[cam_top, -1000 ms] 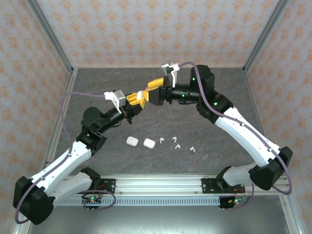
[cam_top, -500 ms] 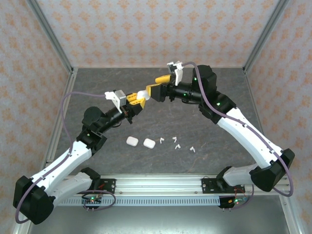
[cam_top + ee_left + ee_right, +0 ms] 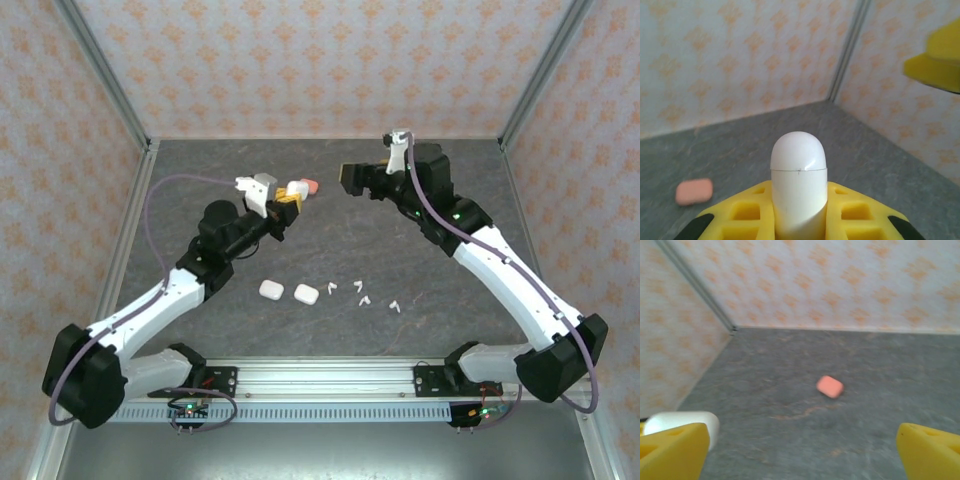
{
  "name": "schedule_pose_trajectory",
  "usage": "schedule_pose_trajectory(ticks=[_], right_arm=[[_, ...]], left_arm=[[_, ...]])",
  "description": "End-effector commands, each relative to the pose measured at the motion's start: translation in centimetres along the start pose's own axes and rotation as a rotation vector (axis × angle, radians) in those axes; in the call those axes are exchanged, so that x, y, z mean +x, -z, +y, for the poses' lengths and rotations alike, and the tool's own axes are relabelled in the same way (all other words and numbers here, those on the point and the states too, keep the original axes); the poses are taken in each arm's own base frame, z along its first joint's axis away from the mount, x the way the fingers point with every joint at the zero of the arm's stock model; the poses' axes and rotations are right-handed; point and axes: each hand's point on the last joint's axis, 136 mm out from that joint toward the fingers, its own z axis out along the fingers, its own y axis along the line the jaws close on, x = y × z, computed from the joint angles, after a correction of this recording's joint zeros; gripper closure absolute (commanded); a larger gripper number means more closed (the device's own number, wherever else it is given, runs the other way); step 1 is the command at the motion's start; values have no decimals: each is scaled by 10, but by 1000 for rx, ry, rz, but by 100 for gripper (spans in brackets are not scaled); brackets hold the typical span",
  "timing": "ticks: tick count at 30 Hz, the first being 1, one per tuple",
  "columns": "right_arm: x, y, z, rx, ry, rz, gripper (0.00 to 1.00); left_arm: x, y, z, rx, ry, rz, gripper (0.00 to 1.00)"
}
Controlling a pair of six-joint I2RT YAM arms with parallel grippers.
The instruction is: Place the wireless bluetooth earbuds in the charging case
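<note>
Above the worktop (image 3: 230, 160), my left gripper (image 3: 288, 200) is clamped on a white case (image 3: 798, 170) that sticks out past its fingertips. My right gripper (image 3: 352, 178) hangs close by with its fingers wide apart. Small white earbuds (image 3: 364, 300) lie scattered near the front edge, just beside two white cases (image 3: 271, 290). A pink case (image 3: 830, 386) rests farther back.

No lettering, label, brand or number can be read anywhere here

Earbuds (image 3: 364, 300) too tiny for detail
</note>
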Motion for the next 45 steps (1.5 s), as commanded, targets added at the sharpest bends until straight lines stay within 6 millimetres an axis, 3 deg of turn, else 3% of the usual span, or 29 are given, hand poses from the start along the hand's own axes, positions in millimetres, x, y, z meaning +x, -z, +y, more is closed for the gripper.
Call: schedule_pose_trajectory(ticks=[1,4,8,16,26,40,45], right_arm=[[10,4,-40,167,-8,7,1],[25,0,-60,214,-43,40,1],[40,-5,-70,215,-74,79,1],[48,-11,-74,221,-56,109,1],[54,-24,-71,203,-35,175,1],[65,-33,-72,202,-37,221,1],[63,-35,-72,203,-47,223,1]], left_arm=[[1,-11,23,-133,56,67,100],[10,-21,32,-161,88,109,100],[25,-32,52,-236,140,195,100],[75,-57,88,-284,322,347,100],[118,-95,105,-234,453,427,100],[179,-122,113,-217,604,504,84],[190,-118,119,-256,576,537,69]])
